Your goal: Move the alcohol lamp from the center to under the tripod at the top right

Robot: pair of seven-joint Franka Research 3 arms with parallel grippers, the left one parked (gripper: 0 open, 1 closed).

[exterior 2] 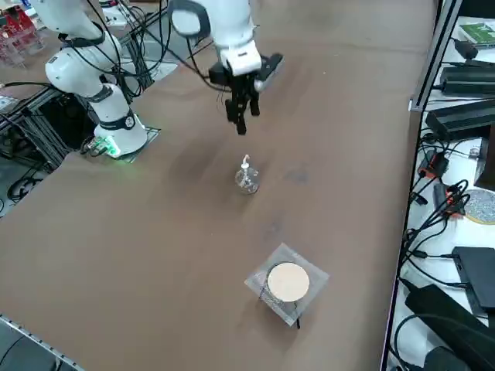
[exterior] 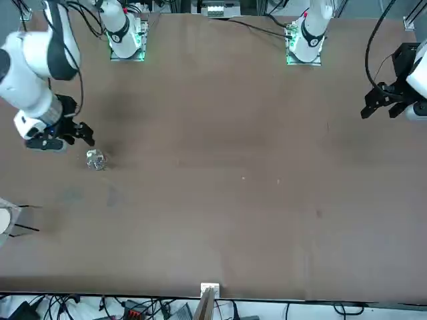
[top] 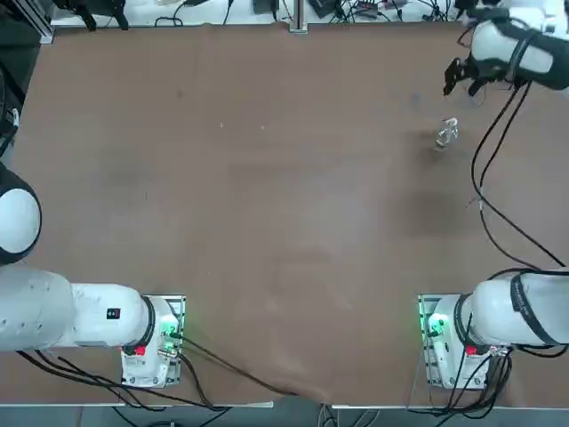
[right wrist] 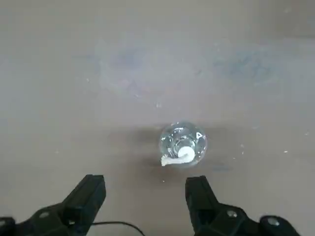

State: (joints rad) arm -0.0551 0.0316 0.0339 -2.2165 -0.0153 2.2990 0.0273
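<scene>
The alcohol lamp, a small clear glass vessel with a white top, stands upright on the brown table. It also shows in the front view, the right side view and the right wrist view. My right gripper hovers above the table a little beyond the lamp, open and empty, with its fingers clear of the glass. In the front view the gripper sits just up and left of the lamp. The tripod, a white disc on thin dark legs, stands apart from the lamp near the table's right edge, and only its edge shows in the front view.
A black cable hangs from the right arm over the table near the lamp. The right arm's base stands at the table's far left. Boxes and cables line a shelf past the table's right edge.
</scene>
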